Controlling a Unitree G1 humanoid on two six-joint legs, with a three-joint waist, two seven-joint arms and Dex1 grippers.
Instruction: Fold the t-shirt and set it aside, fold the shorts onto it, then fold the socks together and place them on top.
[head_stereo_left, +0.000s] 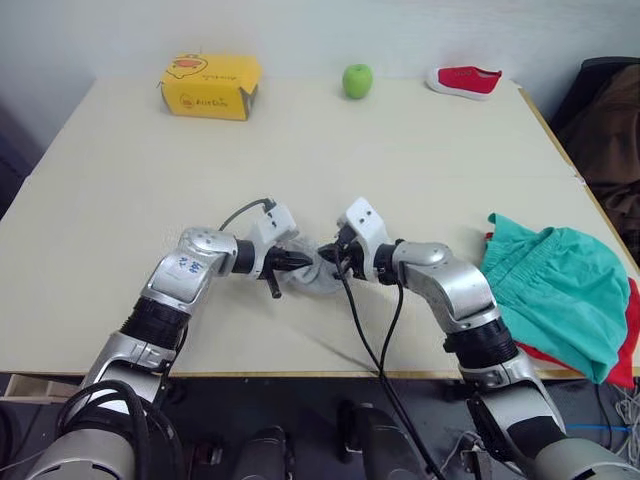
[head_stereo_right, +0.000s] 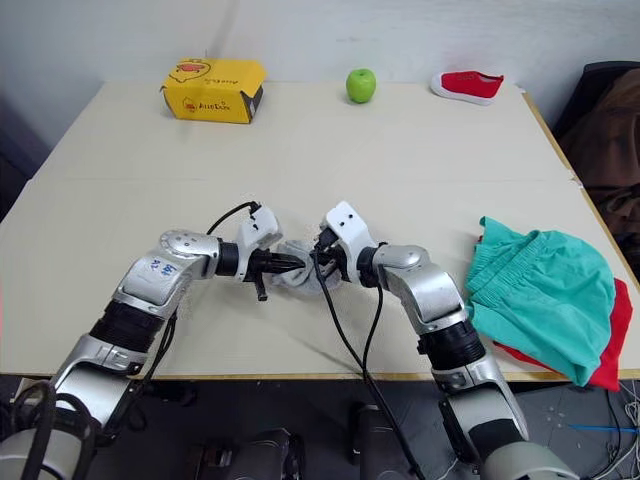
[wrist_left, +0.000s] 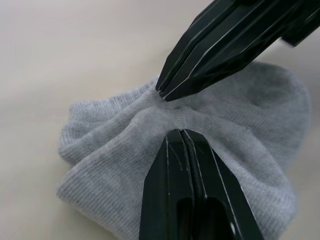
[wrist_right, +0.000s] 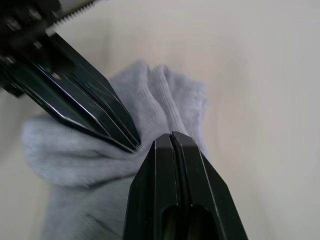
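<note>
Starting at the far left of the pale beige table (head_stereo_left: 120, 190), a yellow cardboard box (head_stereo_left: 211, 86) with a cartoon duck face on its top stands near the back edge; some dark letters are printed on its front side, but they are too small to read. Nearer to the front edge, the left gripper (head_stereo_right: 297, 264) points toward the middle, and its two black fingers are pressed together on the light grey short socks (wrist_left: 120, 145), which lie bunched on the table between both arms. The right gripper (head_stereo_right: 321, 266) meets it from the other side, tip almost against tip, and its fingers are also closed flat together, pinching a ridge of the same grey fabric. Behind them, at the back edge, sits a green apple (head_stereo_left: 357, 80), and further right a small red shoe with white sole (head_stereo_left: 464, 81). On the right side of the table the teal-green shorts with gathered elastic waistband (head_stereo_left: 550, 285) lie on the bright red t-shirt (head_stereo_left: 627, 340), of which I see only a red border under the shorts at the table's right corner.
</note>
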